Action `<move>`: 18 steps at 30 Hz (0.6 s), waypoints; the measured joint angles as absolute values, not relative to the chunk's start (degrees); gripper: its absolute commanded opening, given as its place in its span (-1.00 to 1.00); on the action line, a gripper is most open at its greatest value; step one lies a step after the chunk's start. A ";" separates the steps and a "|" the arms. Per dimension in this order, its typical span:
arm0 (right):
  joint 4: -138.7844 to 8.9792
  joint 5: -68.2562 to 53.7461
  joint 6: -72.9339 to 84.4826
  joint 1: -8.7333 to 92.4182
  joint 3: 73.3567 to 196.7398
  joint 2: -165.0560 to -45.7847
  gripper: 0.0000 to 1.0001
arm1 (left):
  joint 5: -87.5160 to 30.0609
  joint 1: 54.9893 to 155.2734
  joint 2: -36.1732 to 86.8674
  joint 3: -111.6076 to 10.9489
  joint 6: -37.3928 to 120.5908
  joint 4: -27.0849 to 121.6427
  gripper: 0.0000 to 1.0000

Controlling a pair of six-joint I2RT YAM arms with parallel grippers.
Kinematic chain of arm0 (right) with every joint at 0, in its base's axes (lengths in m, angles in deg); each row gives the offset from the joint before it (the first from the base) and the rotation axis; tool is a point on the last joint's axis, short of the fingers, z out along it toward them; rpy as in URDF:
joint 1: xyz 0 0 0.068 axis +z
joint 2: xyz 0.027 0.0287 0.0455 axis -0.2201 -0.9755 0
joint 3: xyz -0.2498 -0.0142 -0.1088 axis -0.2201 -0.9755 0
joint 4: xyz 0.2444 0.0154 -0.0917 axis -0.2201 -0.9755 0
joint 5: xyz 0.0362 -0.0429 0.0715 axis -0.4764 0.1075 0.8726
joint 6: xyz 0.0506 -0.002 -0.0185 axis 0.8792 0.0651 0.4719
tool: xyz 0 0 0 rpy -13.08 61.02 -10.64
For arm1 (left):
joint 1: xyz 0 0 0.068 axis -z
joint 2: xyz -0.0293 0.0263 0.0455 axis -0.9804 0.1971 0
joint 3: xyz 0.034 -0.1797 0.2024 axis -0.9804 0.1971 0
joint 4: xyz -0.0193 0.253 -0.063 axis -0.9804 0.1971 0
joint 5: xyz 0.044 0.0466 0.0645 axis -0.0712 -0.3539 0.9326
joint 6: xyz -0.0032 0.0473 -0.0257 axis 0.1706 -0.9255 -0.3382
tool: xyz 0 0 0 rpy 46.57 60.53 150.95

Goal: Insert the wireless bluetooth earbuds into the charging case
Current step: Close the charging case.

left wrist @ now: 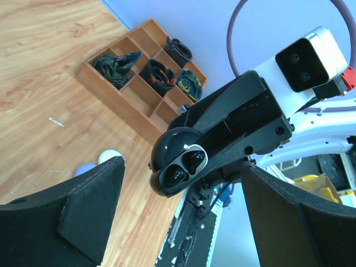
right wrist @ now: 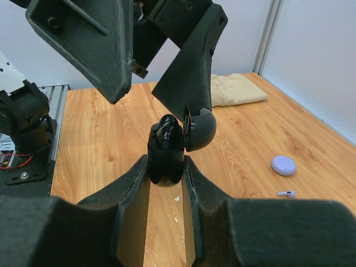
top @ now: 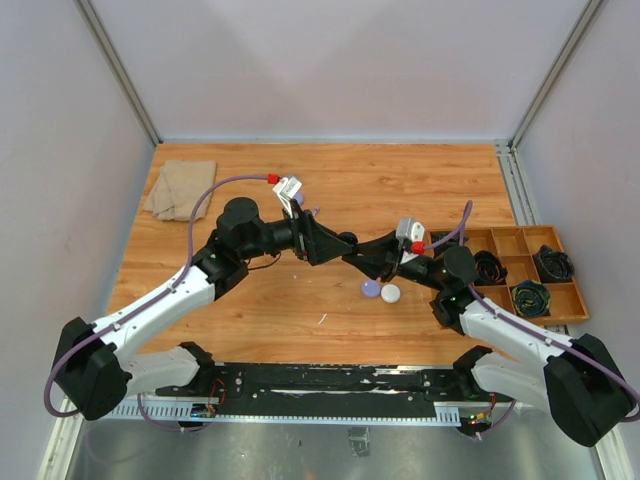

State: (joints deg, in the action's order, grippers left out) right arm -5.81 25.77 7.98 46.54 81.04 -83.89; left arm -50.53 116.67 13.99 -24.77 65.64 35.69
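My right gripper [right wrist: 166, 168] is shut on the base of a black charging case [right wrist: 165, 158] and holds it above the table, lid [right wrist: 199, 128] hinged open. Two black earbuds [left wrist: 181, 167] sit in its wells. My left gripper [left wrist: 183, 219] is open and empty, its fingers [right wrist: 89, 44] spread just above the case without touching it. In the top view the two grippers meet at mid-table, left [top: 335, 243] and right [top: 358, 258], with the case [top: 347, 238] between them. A pale purple earbud [right wrist: 287, 193] lies loose on the table.
A pale purple case [top: 371, 289] and a white case [top: 390, 293] lie just below the grippers. Another purple case [right wrist: 283, 165] lies near the loose earbud. A wooden tray [top: 505, 243] of coiled cables stands at the right. A folded beige cloth [top: 180, 188] lies at the back left.
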 measured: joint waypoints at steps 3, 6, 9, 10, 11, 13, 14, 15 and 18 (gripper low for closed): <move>-5.76 26.53 8.26 46.54 81.48 -84.33 -0.91 | -52.87 116.63 15.54 -24.77 67.25 33.48 0.74; -5.76 27.23 8.54 46.54 81.59 -84.83 -0.91 | -55.10 116.63 16.66 -24.77 68.41 31.36 0.67; -5.81 27.58 8.98 46.54 81.63 -85.40 -0.91 | -56.58 116.63 17.10 -24.77 69.09 29.92 0.62; -5.79 27.60 9.09 46.54 81.65 -85.51 -0.91 | -56.83 116.63 17.12 -24.77 69.11 29.61 0.61; -5.74 27.65 9.16 46.54 81.68 -85.53 -0.91 | -57.04 116.63 17.12 -24.77 69.11 29.37 0.61; -5.70 27.76 9.22 46.54 81.81 -85.53 -0.91 | -57.28 116.56 17.12 -24.77 69.13 29.02 0.59; -5.74 27.80 9.22 46.54 81.94 -85.51 -0.91 | -57.42 116.52 17.10 -24.77 69.13 28.70 0.58; -5.81 27.98 9.22 46.54 82.07 -85.51 -0.91 | -57.57 116.46 17.05 -24.77 69.13 28.41 0.57; -6.22 28.17 9.13 46.54 82.24 -85.27 -0.91 | -58.14 116.30 16.81 -24.73 69.15 27.49 0.56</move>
State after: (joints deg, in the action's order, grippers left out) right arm -6.22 28.17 9.13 46.54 82.24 -85.27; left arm -58.14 116.30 16.81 -24.73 69.15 27.49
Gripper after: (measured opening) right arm 0.261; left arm 0.789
